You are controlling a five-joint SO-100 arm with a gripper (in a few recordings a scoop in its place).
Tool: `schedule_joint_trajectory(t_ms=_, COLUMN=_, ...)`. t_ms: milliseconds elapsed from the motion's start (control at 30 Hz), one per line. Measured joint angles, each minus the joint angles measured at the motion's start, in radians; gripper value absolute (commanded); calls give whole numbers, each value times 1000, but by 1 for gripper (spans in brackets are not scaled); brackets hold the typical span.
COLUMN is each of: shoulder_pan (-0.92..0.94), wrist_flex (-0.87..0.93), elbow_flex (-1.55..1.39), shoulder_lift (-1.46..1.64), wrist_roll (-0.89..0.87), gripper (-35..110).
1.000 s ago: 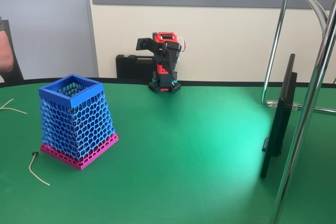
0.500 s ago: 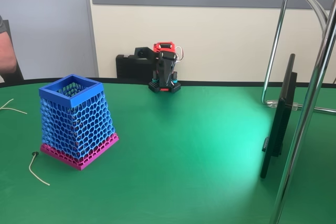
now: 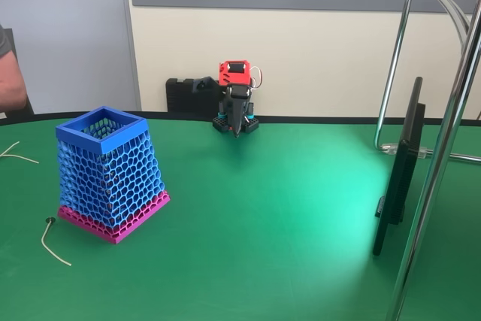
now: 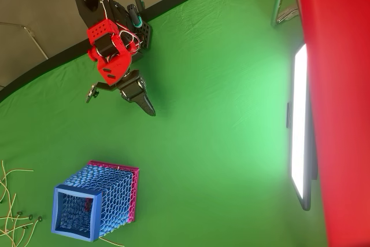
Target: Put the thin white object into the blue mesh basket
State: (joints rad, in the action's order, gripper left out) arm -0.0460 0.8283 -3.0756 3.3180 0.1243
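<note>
The thin white object (image 3: 52, 243) lies curved on the green table, its small loop toward the back, just left of and in front of the blue mesh basket (image 3: 110, 172). In the overhead view the basket (image 4: 92, 205) stands upright on its pink base, with the white object (image 4: 108, 239) as a faint line at its lower edge. The red and black arm stands at the table's far edge. Its gripper (image 3: 237, 130) points down at the table, far from both things. From above the gripper (image 4: 149, 108) tapers to a point, shut and holding nothing.
A forked pair of white strands (image 3: 15, 152) lies left of the basket; from above, several strands (image 4: 14, 212) lie there. A dark monitor (image 3: 402, 171) and a chrome stand (image 3: 443, 148) stand at the right. Behind the arm sits a black case (image 3: 188, 95). A person's arm (image 3: 9, 73) shows at the left edge.
The arm has lowered its gripper and tilted it a little further down toward the table in front of its base. Basket and white object have not moved.
</note>
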Motion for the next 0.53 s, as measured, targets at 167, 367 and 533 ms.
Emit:
schedule_joint_trajectory(t_ms=167, shoulder_pan=17, wrist_flex=21, elbow_flex=0, shoulder_lift=0, wrist_roll=-18, gripper=1)
schedule_joint_trajectory(t_ms=367, shoulder_pan=14, wrist_flex=21, elbow_flex=0, shoulder_lift=0, wrist_roll=-25, gripper=1)
schedule_joint_trajectory(t_ms=533, shoulder_pan=14, wrist_flex=21, elbow_flex=0, shoulder_lift=0, wrist_roll=-25, gripper=1)
